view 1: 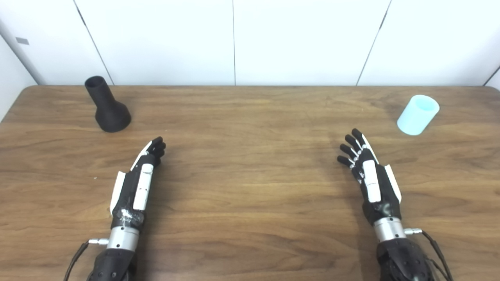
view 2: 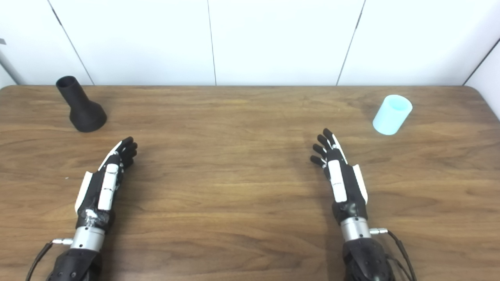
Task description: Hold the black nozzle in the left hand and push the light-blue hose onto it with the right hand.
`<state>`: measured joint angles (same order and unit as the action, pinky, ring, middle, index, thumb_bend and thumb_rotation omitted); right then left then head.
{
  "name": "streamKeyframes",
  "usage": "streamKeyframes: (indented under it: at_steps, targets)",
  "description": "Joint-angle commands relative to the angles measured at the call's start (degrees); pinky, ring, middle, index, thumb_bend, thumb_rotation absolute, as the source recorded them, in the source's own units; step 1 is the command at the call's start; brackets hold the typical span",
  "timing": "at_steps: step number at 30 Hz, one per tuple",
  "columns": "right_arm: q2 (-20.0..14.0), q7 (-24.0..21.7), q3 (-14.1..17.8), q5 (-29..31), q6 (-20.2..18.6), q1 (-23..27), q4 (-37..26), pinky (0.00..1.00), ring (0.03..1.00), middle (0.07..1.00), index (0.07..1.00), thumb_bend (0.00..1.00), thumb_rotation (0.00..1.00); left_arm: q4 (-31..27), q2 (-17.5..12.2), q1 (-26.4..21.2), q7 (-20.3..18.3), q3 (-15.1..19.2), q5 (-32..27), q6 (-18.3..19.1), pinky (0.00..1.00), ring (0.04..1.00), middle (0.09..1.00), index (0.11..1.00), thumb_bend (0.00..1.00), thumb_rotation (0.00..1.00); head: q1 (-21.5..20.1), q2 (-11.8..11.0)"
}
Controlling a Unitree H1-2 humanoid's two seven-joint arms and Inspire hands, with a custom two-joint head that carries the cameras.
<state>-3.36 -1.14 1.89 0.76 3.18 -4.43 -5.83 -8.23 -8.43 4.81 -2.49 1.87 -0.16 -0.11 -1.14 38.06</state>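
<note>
While upright, black nozzle (view 1: 108,106) flares into a seemingly wider base

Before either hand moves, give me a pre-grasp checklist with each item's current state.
1. Black nozzle standing on its wide base at the far left of the table: ok.
2. Light-blue hose free at the far right, nothing touching it: ok.
3. Left hand holds nothing, fingers extended: ok.
4. Right hand holds nothing, fingers apart: ok.
5. Bare table between each hand and its part: ok.
6. Nozzle neck fits the hose bore: cannot tell.
</note>
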Motion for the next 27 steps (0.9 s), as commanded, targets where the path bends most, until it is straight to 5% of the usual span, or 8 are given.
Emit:
streamKeyframes:
  at_steps: [1, 24, 27]
  targets:
    - [0.68, -0.12, -0.51, 0.15, -0.16, -1.89, 2.42, 0.81, 0.887, 0.926, 0.941, 0.50, 1.00, 0.56, 0.14, 0.12, -0.59, -0.65, 0.36, 1.77, 0.94, 0.919, 0.908, 0.909, 0.41, 0.93, 0.00, 0.04]
    - [0.49, -0.23, -0.58, -0.04, -0.07, -1.97, 2.37, 0.81, 0.886, 0.923, 0.943, 0.50, 1.00, 0.27, 0.16, 0.20, -0.56, -0.71, 0.38, 2.05, 0.93, 0.915, 0.903, 0.904, 0.41, 0.92, 0.29, -0.07]
    - [0.49, -0.16, -0.41, 0.10, -0.10, -2.04, 2.39, 0.81, 0.883, 0.923, 0.942, 0.50, 1.00, 0.32, 0.27, 0.28, -0.51, -0.99, 0.79, 1.93, 0.94, 0.915, 0.903, 0.905, 0.42, 0.92, 2.91, -1.15]
